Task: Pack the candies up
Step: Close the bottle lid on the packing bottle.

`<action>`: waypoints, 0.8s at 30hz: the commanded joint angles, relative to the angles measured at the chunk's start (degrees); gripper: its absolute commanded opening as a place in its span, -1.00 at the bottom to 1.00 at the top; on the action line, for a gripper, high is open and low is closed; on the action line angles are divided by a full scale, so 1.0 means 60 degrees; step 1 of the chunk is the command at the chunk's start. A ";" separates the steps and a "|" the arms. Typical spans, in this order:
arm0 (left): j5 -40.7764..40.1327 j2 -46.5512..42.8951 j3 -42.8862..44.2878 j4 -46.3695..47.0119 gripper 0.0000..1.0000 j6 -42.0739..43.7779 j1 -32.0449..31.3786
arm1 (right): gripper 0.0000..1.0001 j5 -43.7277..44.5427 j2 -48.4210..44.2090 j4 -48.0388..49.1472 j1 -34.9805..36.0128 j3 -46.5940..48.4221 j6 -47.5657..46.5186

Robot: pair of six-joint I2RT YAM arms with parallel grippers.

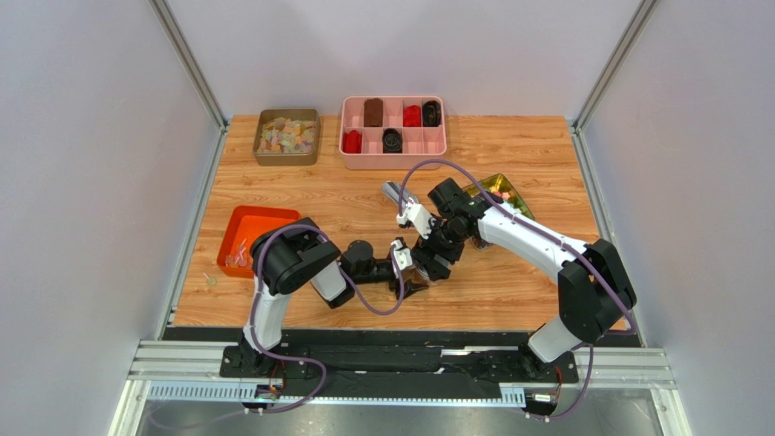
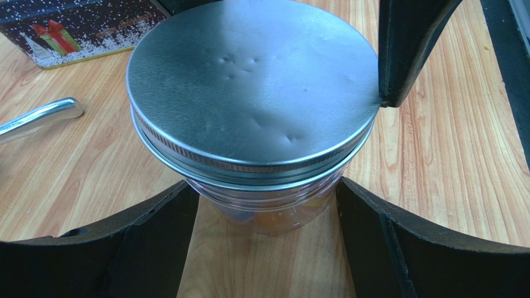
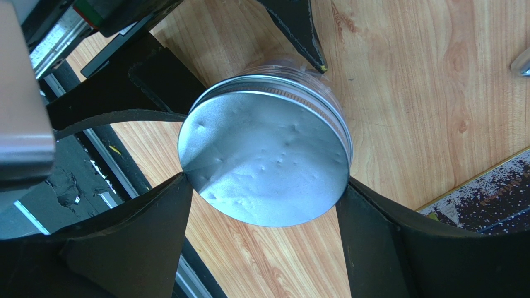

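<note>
A clear glass jar (image 2: 267, 208) with a dented metal lid (image 2: 249, 87) stands on the wooden table near the front middle. Orange and bluish pieces show through its glass. My left gripper (image 2: 264, 205) is shut on the jar body just under the lid, its fingers (image 2: 168, 217) touching both sides. From above, my right gripper (image 3: 266, 186) is shut on the lid (image 3: 267, 158), one finger against each side of the rim. The candies (image 1: 238, 256), tiny pale twist-wrapped sweets, lie in the orange tray (image 1: 264, 214) at the left. One stray candy (image 1: 211, 280) lies beside it.
A tan tin (image 1: 258, 136) of pastel pieces and a pink divided tray (image 1: 393, 165) with red and dark items stand at the back. A snow-printed tin (image 2: 74, 28) of bright sweets stands just beyond the jar. A metal handle (image 2: 37, 115) lies on the table.
</note>
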 commanded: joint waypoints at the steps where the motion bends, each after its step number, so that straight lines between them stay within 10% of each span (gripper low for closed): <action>1: -0.0103 -0.0019 0.0076 0.1973 0.75 0.0317 -0.0140 | 0.11 0.0601 0.0363 0.0525 0.0115 -0.0084 0.0376; 24: -0.0659 0.0069 0.0105 0.1973 0.75 0.0303 -0.0140 | 0.15 0.0719 -0.0633 0.0789 -0.0368 -0.0275 0.0595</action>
